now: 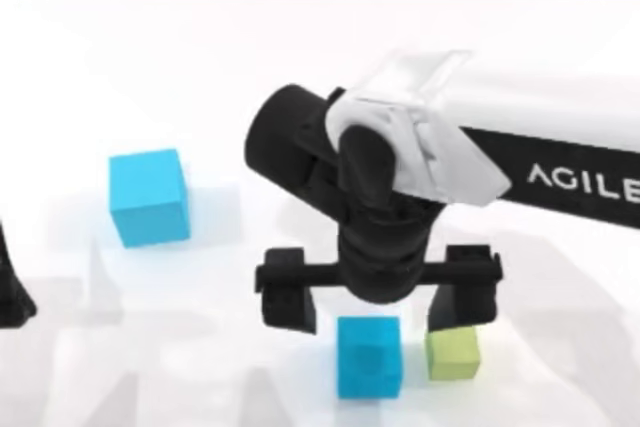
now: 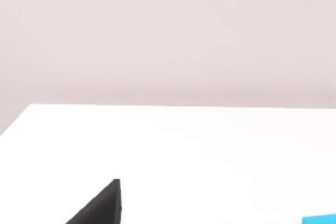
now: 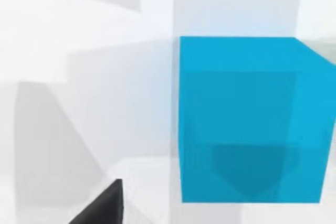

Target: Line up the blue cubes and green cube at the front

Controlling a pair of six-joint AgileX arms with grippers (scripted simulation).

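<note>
Tabletop from above first: the right arm's black two-finger gripper [image 1: 378,292] hangs over the front middle of the plain white table [image 1: 200,67], fingers spread wide, with the smaller bright cyan-blue cube [image 1: 369,356] lying just in front of it and centred in the gap between the fingers, nothing held. The small olive-green cube [image 1: 453,352] sits just beside that blue cube on its right, partly under the right-hand finger, a narrow gap between the two. The larger cyan-blue cube [image 1: 149,196] stands well apart, toward the left and farther back, clearly nearer the left arm, whose gripper [image 1: 12,292] shows only as a dark sliver at the left edge (whether it is open I cannot tell). Left wrist view: mostly bare table, one dark finger [image 2: 102,203] and a corner of a blue cube [image 2: 320,219]. Right wrist view: the smaller blue cube [image 3: 249,121] takes up much of the right half, with one dark fingertip [image 3: 102,205] at the lower left. Judging from this, two cubes are already roughly in line at the front, and the far left cube is what remains.
</note>
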